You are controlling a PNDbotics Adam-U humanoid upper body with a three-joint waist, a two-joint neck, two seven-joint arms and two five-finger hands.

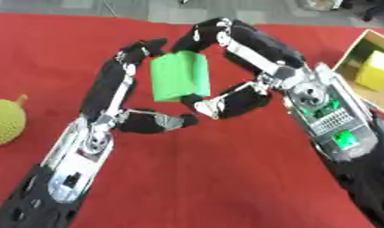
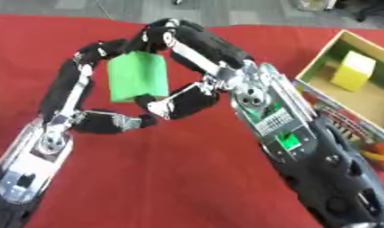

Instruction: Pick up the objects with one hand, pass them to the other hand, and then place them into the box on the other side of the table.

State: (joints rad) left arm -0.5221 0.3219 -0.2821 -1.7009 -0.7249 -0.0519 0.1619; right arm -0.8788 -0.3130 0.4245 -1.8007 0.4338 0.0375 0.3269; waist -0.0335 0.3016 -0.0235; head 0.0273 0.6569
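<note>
Green block (image 1: pixel 179 75) pinched in right robot hand (image 1: pixel 241 67); yellow-green fruit (image 1: pixel 4 122) whole only in left eye view.

- A green block (image 2: pixel 137 75) is hanging above the red table (image 2: pixel 187 178), with only the right hand (image 2: pixel 196 67) pinching it.
- A yellow cube (image 2: pixel 355 70) is sitting in the cardboard box (image 2: pixel 323 60) at the far right.

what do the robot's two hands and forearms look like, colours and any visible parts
Both the left hand and the right hand have black padded fingers on silver metal links and joints. The backs are silver with round fittings; the right one shows a green circuit board. The forearms are black shells.
</note>
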